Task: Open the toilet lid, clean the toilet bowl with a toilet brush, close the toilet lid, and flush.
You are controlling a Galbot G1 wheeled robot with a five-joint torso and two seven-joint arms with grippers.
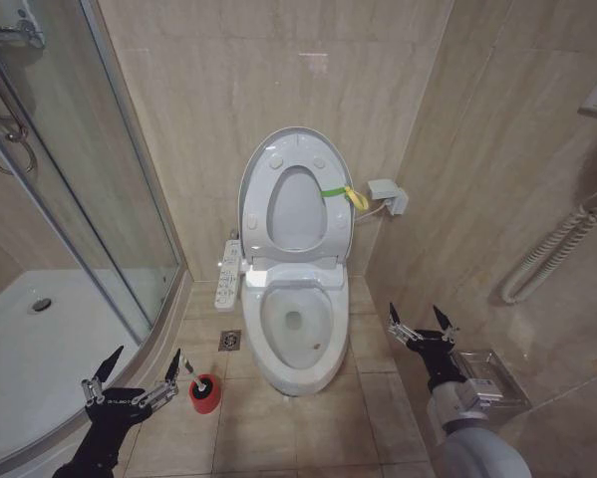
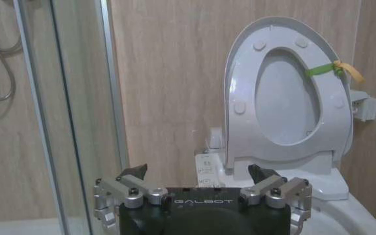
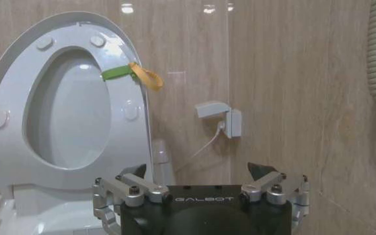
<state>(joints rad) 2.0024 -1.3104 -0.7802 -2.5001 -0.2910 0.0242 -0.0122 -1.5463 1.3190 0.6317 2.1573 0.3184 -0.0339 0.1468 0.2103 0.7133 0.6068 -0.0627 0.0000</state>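
Observation:
The toilet lid (image 1: 296,209) stands upright against the wall, with the white seat ring (image 1: 258,204) raised in front of it and a green-yellow band (image 1: 343,193) on the side. Below them the toilet bowl (image 1: 340,334) lies uncovered. The toilet brush (image 1: 188,370) stands in its red holder cup (image 1: 205,394) on the floor, left of the bowl. My left gripper (image 1: 132,373) is open just left of the brush, holding nothing. My right gripper (image 1: 422,321) is open and empty to the right of the bowl. Both wrist views face the raised lid (image 2: 286,103) (image 3: 67,117) over open fingers.
A glass shower door (image 1: 79,199) and a curved white shower tray (image 1: 39,349) close off the left side. A floor drain (image 1: 229,341) and a control panel (image 1: 228,274) sit left of the toilet. A wall socket (image 1: 388,194), a coiled hose (image 1: 557,249) and a clear box (image 1: 492,376) are on the right.

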